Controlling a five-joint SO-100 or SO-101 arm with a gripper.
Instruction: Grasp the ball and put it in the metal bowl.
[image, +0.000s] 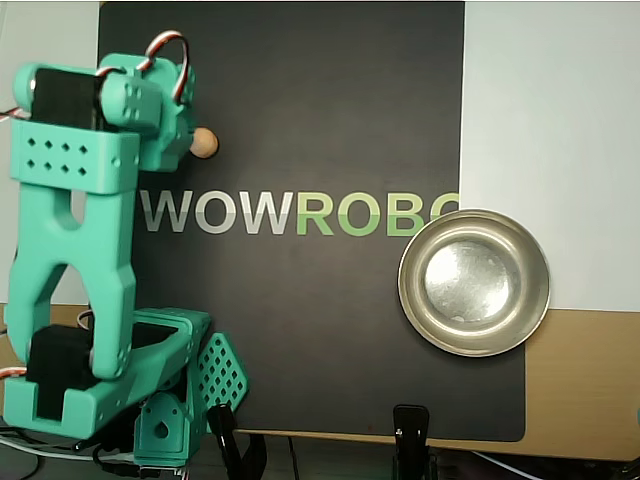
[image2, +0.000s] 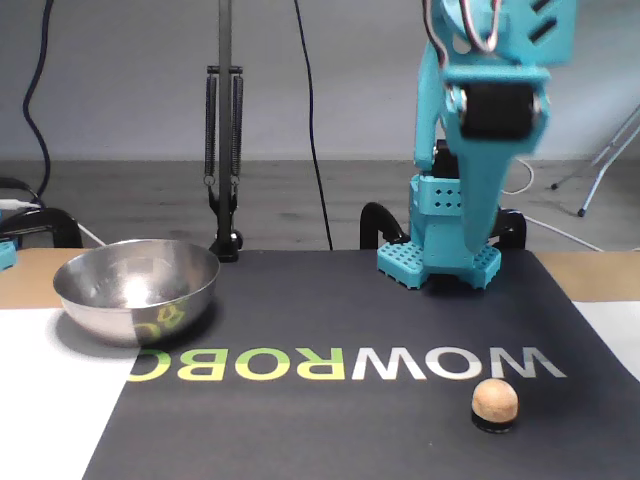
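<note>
The ball (image2: 496, 399) is sitting on the black mat (image: 330, 90), just past the W of the printed lettering (image: 300, 212), and in the overhead view it is lying at the mat's upper left (image: 205, 143), partly tucked under the edge of the teal arm (image: 75, 220); the metal bowl (image: 474, 283) is resting well apart from it, across the mat at the far end of the lettering, straddling the mat's edge; in the fixed view the bowl (image2: 137, 288) is standing at the left and the ball at the lower right, with the arm's upper links (image2: 490, 120) rising above and behind the ball; the pincer itself is not showing clearly in either view, so I cannot tell whether its fingers are apart or together; nothing is gripping the ball, which is lying free on the mat; judging by its look, the ball is appearing to be a small, smooth, light wooden sphere, likely rigid and light, not fragile, but prone to rolling and to squirting out of a pinch taken off-centre; the sound hold is looking to be across its widest part, fingers on opposite sides and level with its middle, coming down from above so the mat is stopping it from rolling away; the bowl is looking wide and open, so the drop is looking forgiving.
</note>
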